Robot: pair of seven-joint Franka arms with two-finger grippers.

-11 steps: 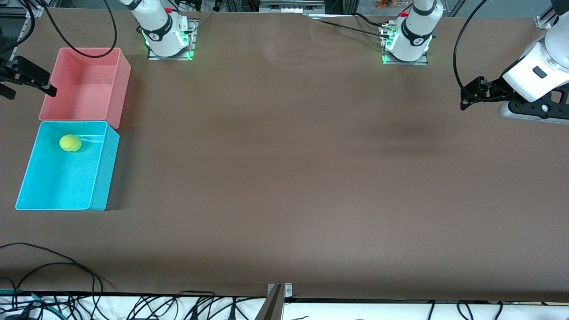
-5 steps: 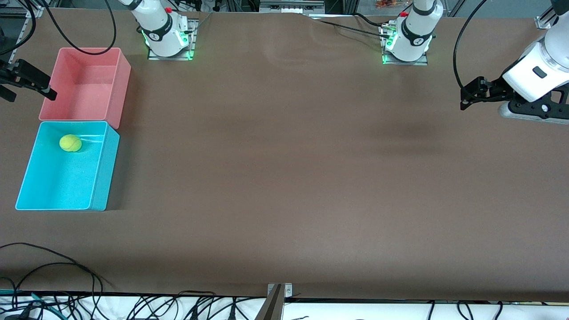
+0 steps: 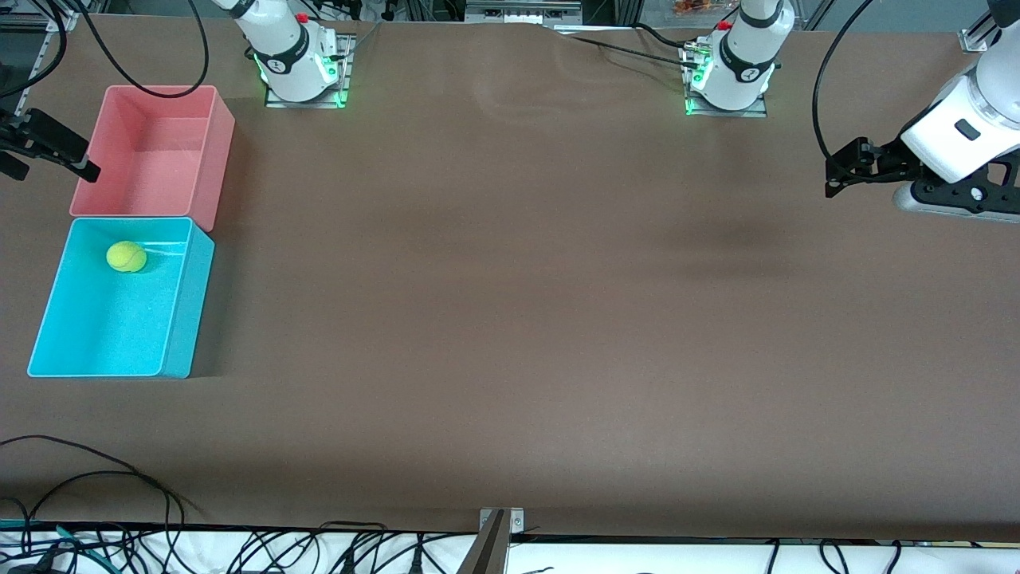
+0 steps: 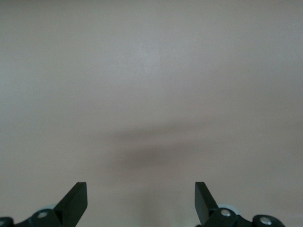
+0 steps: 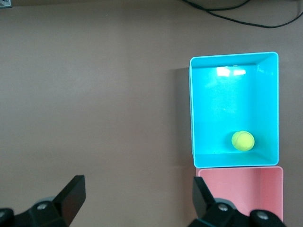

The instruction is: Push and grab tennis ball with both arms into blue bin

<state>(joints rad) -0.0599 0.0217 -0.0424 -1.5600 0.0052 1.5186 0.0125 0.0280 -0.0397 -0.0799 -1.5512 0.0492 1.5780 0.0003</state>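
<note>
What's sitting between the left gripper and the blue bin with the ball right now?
Nothing: in the front view only bare brown table runs from the left gripper to the blue bin.

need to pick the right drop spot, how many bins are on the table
2. The blue bin sits at the right arm's end with the tennis ball in it; the pink bin touches it, farther from the front camera.

I see the tennis ball [image 3: 126, 257], small, fuzzy and yellow-green, resting on the floor of the blue bin [image 3: 180, 319], toward the bin's wall that touches the pink bin [image 3: 213, 163]. The blue bin stands upright and open-topped at about three o'clock on my table, at the right arm's end.
</note>
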